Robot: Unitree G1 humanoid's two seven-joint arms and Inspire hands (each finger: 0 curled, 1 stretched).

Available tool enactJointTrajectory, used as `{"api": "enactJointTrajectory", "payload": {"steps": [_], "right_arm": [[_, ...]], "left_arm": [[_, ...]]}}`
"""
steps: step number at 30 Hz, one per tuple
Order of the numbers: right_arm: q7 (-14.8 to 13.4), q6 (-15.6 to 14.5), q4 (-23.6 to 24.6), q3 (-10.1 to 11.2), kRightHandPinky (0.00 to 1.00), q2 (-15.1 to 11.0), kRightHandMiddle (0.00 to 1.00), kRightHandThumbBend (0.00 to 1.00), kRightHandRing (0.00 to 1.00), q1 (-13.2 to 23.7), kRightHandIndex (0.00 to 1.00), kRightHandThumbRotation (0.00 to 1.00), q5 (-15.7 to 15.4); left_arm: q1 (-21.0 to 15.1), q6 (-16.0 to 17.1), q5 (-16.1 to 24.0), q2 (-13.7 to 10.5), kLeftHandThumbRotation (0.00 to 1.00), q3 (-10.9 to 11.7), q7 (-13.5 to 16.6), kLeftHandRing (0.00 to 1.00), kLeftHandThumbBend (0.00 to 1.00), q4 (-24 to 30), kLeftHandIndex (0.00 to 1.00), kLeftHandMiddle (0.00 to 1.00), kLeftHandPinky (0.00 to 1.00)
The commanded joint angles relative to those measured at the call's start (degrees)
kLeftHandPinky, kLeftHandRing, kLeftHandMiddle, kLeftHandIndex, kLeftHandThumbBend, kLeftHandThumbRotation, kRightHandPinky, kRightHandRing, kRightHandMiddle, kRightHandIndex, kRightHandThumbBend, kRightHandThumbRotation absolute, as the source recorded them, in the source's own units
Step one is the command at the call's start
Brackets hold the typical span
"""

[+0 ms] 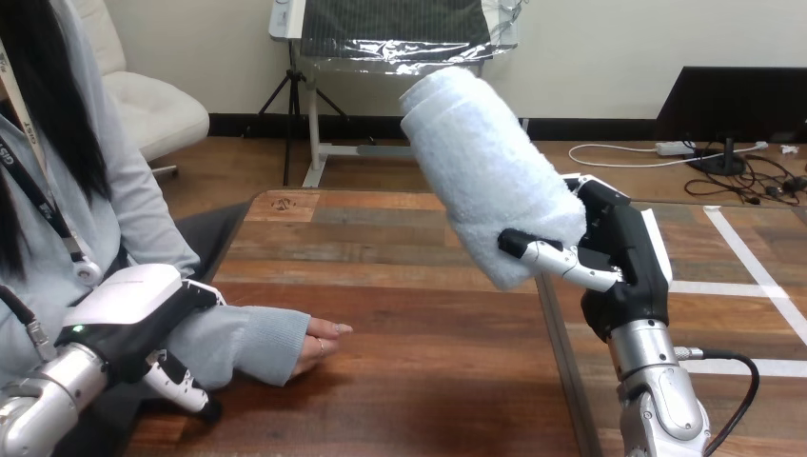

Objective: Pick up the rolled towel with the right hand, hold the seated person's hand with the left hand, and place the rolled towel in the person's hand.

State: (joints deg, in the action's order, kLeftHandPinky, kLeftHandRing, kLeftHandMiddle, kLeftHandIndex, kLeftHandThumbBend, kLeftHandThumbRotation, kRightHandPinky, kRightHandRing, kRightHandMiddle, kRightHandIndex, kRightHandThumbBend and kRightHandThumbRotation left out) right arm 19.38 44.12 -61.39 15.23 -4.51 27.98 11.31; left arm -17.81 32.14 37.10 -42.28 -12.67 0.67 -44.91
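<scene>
A rolled white towel (481,162) stands tilted in the air above the table's right part, its top leaning left. My right hand (619,267) is shut on the towel's lower end, with one finger (557,259) curled across its front. At the lower left my left hand (133,309) lies over the person's grey-sleeved forearm (252,343). Its thumb (181,381) curls down the near side of the sleeve. The person's hand (324,345) rests on the wooden table (400,286), fingers pointing right, well left of and below the towel.
The person sits at the table's left side. The table's right edge (561,362) runs just left of my right forearm (657,400).
</scene>
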Motion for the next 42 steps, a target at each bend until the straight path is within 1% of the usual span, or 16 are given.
{"api": "enactJointTrajectory", "payload": {"steps": [1, 3, 5, 8, 12, 15, 18, 21, 24, 27, 30, 33, 39, 42], "right_arm": [[1.0, 1.6, 2.6, -0.3, 0.31, 0.0, 0.47, 0.79, 0.39, 2.4, 0.45, 0.0, 0.7], [1.0, 1.9, 2.4, -0.4, 0.31, 0.0, 0.47, 0.78, 0.39, 2.3, 0.45, 0.0, 0.4], [0.6, 2.0, 1.9, -0.5, 0.31, -0.1, 0.47, 0.78, 0.39, 2.4, 0.45, 0.0, 0.1], [0.6, 2.2, 1.6, -0.4, 0.31, 0.1, 0.47, 0.78, 0.39, 2.4, 0.45, 0.0, 0.2], [0.0, 1.8, 1.4, -0.7, 0.31, 0.1, 0.47, 0.78, 0.39, 2.4, 0.45, 0.0, -0.2], [0.1, 2.2, 1.0, -0.7, 0.31, 0.2, 0.47, 0.78, 0.39, 2.4, 0.45, 0.0, -0.2], [0.2, 2.0, 0.7, -0.8, 0.31, 0.3, 0.47, 0.78, 0.39, 2.6, 0.45, 0.0, -0.2], [-0.8, 2.4, 0.5, -1.3, 0.32, 0.1, 0.48, 0.78, 0.4, 2.5, 0.45, 0.0, -1.2], [-0.1, 2.3, 0.0, -1.1, 0.32, 0.3, 0.48, 0.77, 0.4, 2.6, 0.45, 0.0, -0.7], [-0.5, 2.4, -0.3, -1.3, 0.33, 0.3, 0.48, 0.77, 0.4, 2.6, 0.46, 0.0, -1.2], [0.2, 2.4, -0.7, -1.3, 0.33, 0.4, 0.48, 0.76, 0.41, 2.7, 0.46, 0.0, -0.9], [-0.2, 2.7, -1.0, -1.5, 0.33, 0.3, 0.48, 0.76, 0.41, 2.7, 0.46, 0.0, -1.4], [-0.6, 3.2, -2.0, -1.8, 0.34, 0.2, 0.48, 0.77, 0.41, 2.9, 0.46, 0.0, -2.1], [-1.1, 3.2, -2.3, -2.0, 0.34, 0.1, 0.48, 0.76, 0.41, 3.0, 0.46, 0.0, -2.9]], "left_arm": [[-1.8, -0.8, -0.4, 1.9, 0.0, -1.4, 0.1, 0.48, 0.94, -0.1, 0.52, 0.53, 0.44], [-1.6, -0.8, -0.6, 1.9, 0.0, -1.3, -0.1, 0.47, 0.93, 0.4, 0.52, 0.52, 0.42], [-1.8, -0.7, -0.9, 2.0, 0.0, -1.2, 0.0, 0.44, 0.93, 0.3, 0.49, 0.49, 0.39], [-1.7, -0.3, -0.9, 2.0, 0.0, -1.2, 0.6, 0.42, 0.92, 0.7, 0.47, 0.48, 0.37], [-1.7, 0.6, -1.5, 2.0, 0.0, -0.9, 0.9, 0.39, 0.92, 0.8, 0.45, 0.45, 0.34], [-1.6, -0.8, -1.6, 2.0, 0.0, -0.7, -0.1, 0.38, 0.91, 1.9, 0.43, 0.44, 0.33], [-1.7, 0.1, -1.8, 2.0, 0.0, -0.6, 0.5, 0.36, 0.9, 1.8, 0.42, 0.43, 0.31], [-1.7, 0.3, -2.5, 1.9, 0.0, -0.2, 0.1, 0.35, 0.9, 2.2, 0.41, 0.41, 0.3], [-1.6, -0.8, -2.1, 1.8, 0.0, -0.2, -0.2, 0.35, 0.9, 3.3, 0.4, 0.41, 0.29], [-1.5, -1.5, -2.4, 1.8, 0.0, -0.1, -0.8, 0.35, 0.9, 4.0, 0.41, 0.41, 0.29], [-1.5, -1.9, -2.1, 1.6, 0.0, 0.0, -0.5, 0.34, 0.89, 4.7, 0.4, 0.41, 0.28], [-1.5, -1.4, -2.4, 1.6, 0.0, 0.2, -0.2, 0.33, 0.89, 4.8, 0.4, 0.4, 0.27], [-1.4, -1.2, -3.2, 1.2, 0.0, 0.8, -0.8, 0.31, 0.87, 6.0, 0.38, 0.38, 0.26], [-1.6, -0.3, -3.3, 1.0, 0.0, 0.9, -0.2, 0.3, 0.86, 6.0, 0.37, 0.37, 0.25]]}}
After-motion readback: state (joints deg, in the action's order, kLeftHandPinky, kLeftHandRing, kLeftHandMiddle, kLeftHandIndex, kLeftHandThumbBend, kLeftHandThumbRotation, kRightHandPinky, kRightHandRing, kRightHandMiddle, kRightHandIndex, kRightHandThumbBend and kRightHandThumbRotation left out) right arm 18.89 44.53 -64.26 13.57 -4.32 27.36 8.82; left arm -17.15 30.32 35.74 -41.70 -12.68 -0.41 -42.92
